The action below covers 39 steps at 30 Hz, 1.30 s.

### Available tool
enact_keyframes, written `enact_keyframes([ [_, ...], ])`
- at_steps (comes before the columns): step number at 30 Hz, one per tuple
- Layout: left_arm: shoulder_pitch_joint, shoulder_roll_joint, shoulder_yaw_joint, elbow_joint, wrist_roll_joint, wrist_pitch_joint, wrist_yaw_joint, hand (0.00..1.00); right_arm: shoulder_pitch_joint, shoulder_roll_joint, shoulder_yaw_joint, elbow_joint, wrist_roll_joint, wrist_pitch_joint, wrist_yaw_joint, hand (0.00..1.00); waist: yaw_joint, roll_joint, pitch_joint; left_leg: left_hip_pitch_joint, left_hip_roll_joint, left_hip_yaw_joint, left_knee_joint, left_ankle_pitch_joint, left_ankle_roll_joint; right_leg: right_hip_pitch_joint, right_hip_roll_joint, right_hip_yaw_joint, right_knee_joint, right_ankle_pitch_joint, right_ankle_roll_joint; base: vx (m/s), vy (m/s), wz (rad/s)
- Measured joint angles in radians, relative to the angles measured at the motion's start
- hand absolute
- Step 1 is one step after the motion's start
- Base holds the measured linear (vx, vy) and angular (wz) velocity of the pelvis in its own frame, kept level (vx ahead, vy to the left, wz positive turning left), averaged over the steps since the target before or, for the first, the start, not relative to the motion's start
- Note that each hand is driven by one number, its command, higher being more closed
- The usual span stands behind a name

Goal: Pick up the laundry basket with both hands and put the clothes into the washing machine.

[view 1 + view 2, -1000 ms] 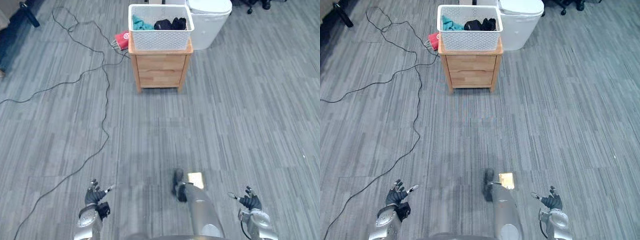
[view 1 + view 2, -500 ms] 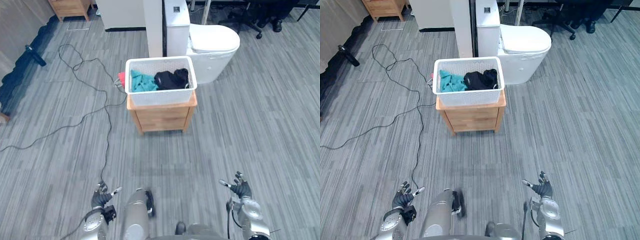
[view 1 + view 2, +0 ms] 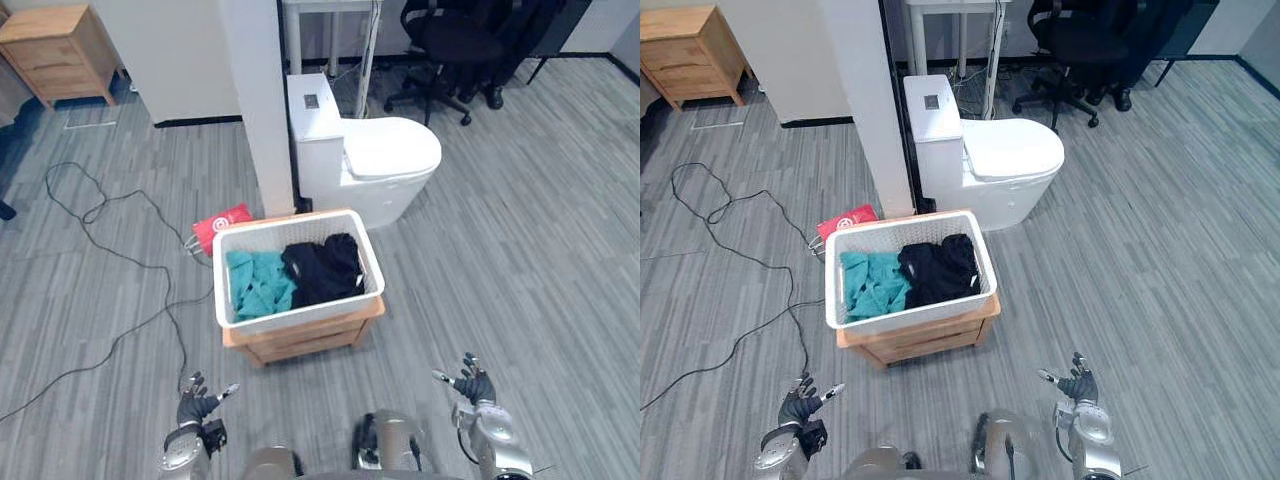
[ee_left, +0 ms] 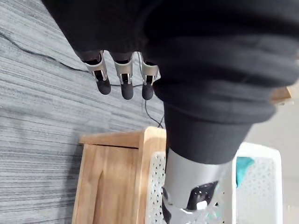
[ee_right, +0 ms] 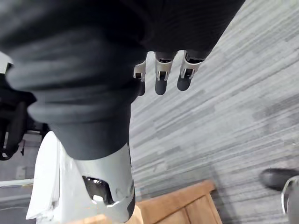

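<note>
Closer now: the whole view has swung in since half a second ago, and that is the camera's move, not the basket's. Fingers of the left hand [image 3: 195, 405] and the right hand [image 3: 472, 388] are spread and straight, holding nothing, both low and well short of the white laundry basket [image 3: 300, 315], which sits on one wooden cabinet [image 3: 290, 345]. Nothing lifted yet — grasp, carry and loading all remain, I'd judge. Count: one basket, two heaps of clothes inside — a teal heap [image 3: 255, 285] and a black heap [image 3: 322, 268] — and one toilet [image 3: 390, 160] behind.
</note>
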Motion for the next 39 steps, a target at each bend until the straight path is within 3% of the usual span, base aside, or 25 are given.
enact_keyframes([
  [1,0.012,-0.023,0.011,0.007,0.001,0.0,-0.002,0.0,0.003,-0.013,-0.003,0.015,0.0,0.005,-0.001,0.0,0.016,0.032,-0.027,0.0,0.031,-0.009,-0.004,0.004,-0.013,0.013,0.021,-0.003,-0.021,-0.008,-0.002,0.51,-0.084,0.02],
  [3,0.008,-0.053,0.021,0.003,0.001,-0.001,-0.001,0.0,0.008,-0.016,-0.018,-0.005,0.0,0.004,-0.002,0.0,0.016,0.057,-0.029,-0.001,0.051,-0.01,0.021,0.027,-0.049,0.047,0.034,-0.025,-0.061,-0.029,-0.002,0.36,-0.101,0.11],
  [4,0.006,-0.06,0.022,0.001,0.001,-0.002,-0.002,0.0,0.011,-0.016,-0.018,-0.014,0.0,0.005,-0.002,0.0,0.014,0.062,-0.028,-0.009,0.055,-0.01,0.055,0.035,-0.062,0.062,0.035,-0.033,-0.068,-0.038,-0.004,0.38,-0.119,0.37],
  [5,0.008,-0.076,0.031,0.001,0.0,-0.002,-0.002,0.0,0.02,-0.013,-0.015,-0.03,0.002,0.005,-0.002,0.0,0.015,0.058,-0.022,-0.066,0.081,-0.014,0.212,0.06,-0.089,0.128,0.033,-0.043,-0.097,-0.054,-0.01,0.33,-0.067,0.31],
  [7,0.012,-0.084,0.031,0.002,-0.001,-0.002,-0.002,0.0,0.043,-0.002,-0.018,-0.064,0.004,0.001,-0.006,0.0,0.035,0.051,-0.019,-0.109,0.112,0.012,0.333,0.022,-0.078,0.213,0.03,-0.049,-0.14,-0.06,-0.018,0.33,-0.033,0.17],
  [9,0.016,-0.086,0.031,0.003,-0.004,-0.002,-0.002,0.0,0.031,0.005,-0.029,-0.068,0.01,-0.006,-0.006,0.0,0.055,0.036,-0.018,-0.15,0.124,0.03,0.29,0.02,-0.075,0.249,0.021,-0.051,-0.165,-0.06,-0.018,0.2,0.018,-0.02],
  [11,0.019,-0.086,0.039,0.004,-0.008,-0.002,-0.002,0.0,0.017,0.007,-0.045,-0.067,0.01,-0.006,-0.007,0.0,0.056,0.045,-0.023,-0.179,0.123,0.034,0.128,0.031,-0.075,0.258,0.008,-0.052,-0.172,-0.073,0.005,0.13,0.079,0.01],
  [12,0.03,-0.093,0.06,0.005,-0.008,-0.001,-0.001,0.0,0.02,0.002,-0.047,-0.066,0.01,-0.005,-0.006,0.0,0.052,0.057,-0.027,-0.176,0.126,0.03,-0.009,0.124,-0.059,0.265,0.013,-0.057,-0.167,-0.087,0.029,0.14,0.147,0.01],
  [13,0.04,-0.096,0.077,0.01,-0.01,0.0,0.0,0.0,0.02,0.008,-0.061,-0.062,0.01,-0.001,-0.008,0.0,0.055,0.074,-0.042,-0.148,0.129,0.02,-0.069,0.132,-0.075,0.266,0.015,-0.05,-0.162,-0.099,0.049,0.14,0.153,0.04],
  [16,0.057,-0.084,0.111,-0.001,-0.022,-0.001,0.002,0.0,0.049,0.027,-0.061,-0.108,0.01,0.001,-0.017,0.0,0.055,0.042,-0.06,-0.104,0.075,0.03,-0.172,0.161,-0.056,0.285,-0.025,-0.049,-0.2,-0.09,0.07,0.12,0.143,0.09],
  [19,0.087,-0.084,0.14,-0.057,-0.04,-0.001,0.003,0.0,0.067,0.026,-0.061,-0.224,0.01,-0.002,-0.023,0.0,0.052,0.046,-0.065,-0.059,0.044,0.033,-0.226,0.171,-0.043,0.321,-0.043,-0.048,-0.238,-0.082,0.084,0.09,0.093,0.02],
  [25,0.093,-0.065,0.143,-0.148,-0.044,-0.01,0.007,0.0,0.043,0.019,-0.046,-0.261,0.0,-0.027,-0.024,0.0,0.05,0.057,-0.08,-0.031,0.03,0.027,-0.268,0.178,-0.039,0.354,-0.046,-0.062,-0.286,-0.074,0.097,0.07,0.012,0.05],
  [31,0.018,-0.006,0.022,-0.155,-0.035,-0.016,0.029,0.0,-0.013,-0.042,0.056,-0.256,-0.032,-0.027,-0.025,0.0,0.044,0.064,-0.074,-0.034,0.028,0.016,-0.309,0.204,-0.044,0.347,-0.036,-0.074,-0.3,-0.069,0.096,0.02,-0.015,0.05],
  [35,-0.05,-0.003,-0.055,-0.153,0.012,-0.017,0.05,0.0,-0.125,-0.067,0.119,-0.21,-0.066,-0.027,-0.033,0.0,0.024,0.083,-0.04,-0.086,0.028,0.016,-0.33,0.24,-0.044,0.284,-0.033,-0.071,-0.299,-0.042,0.09,-0.06,0.006,-0.02],
  [39,-0.175,0.0,-0.112,-0.11,0.078,-0.017,0.071,0.0,-0.253,-0.081,0.15,-0.091,-0.08,-0.021,-0.052,0.0,0.024,0.09,0.045,-0.172,0.03,0.018,-0.301,0.255,-0.035,0.188,-0.035,-0.054,-0.261,-0.025,0.085,-0.12,0.018,-0.08],
])
